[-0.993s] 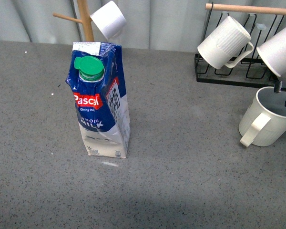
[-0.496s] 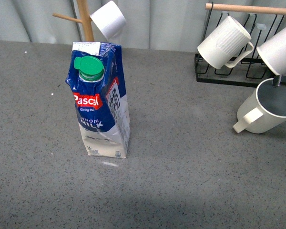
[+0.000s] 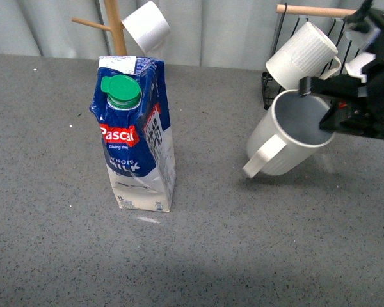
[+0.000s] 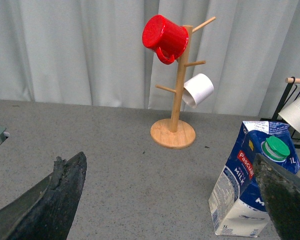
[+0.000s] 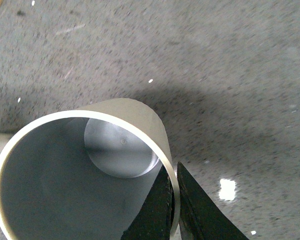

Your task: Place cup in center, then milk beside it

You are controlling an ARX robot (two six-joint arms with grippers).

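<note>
The right gripper (image 5: pixel 173 175) pinches the rim of the cup (image 3: pixel 287 137), held tilted above the table (image 3: pixel 243 256), right of the upright milk (image 3: pixel 137 147). Bare table lies between them. The left gripper (image 4: pixel 170 210) gapes wide, empty.

You see a matt ceramic cup (image 3: pixel 283 139), ribbed outside and smooth grey inside, a printed cardboard milk carton (image 3: pixel 137 153) with a plastic cap (image 3: pixel 120 90), a speckled stone-like table (image 3: pixel 243 249) and a wooden mug tree (image 4: pixel 179 85).
</note>
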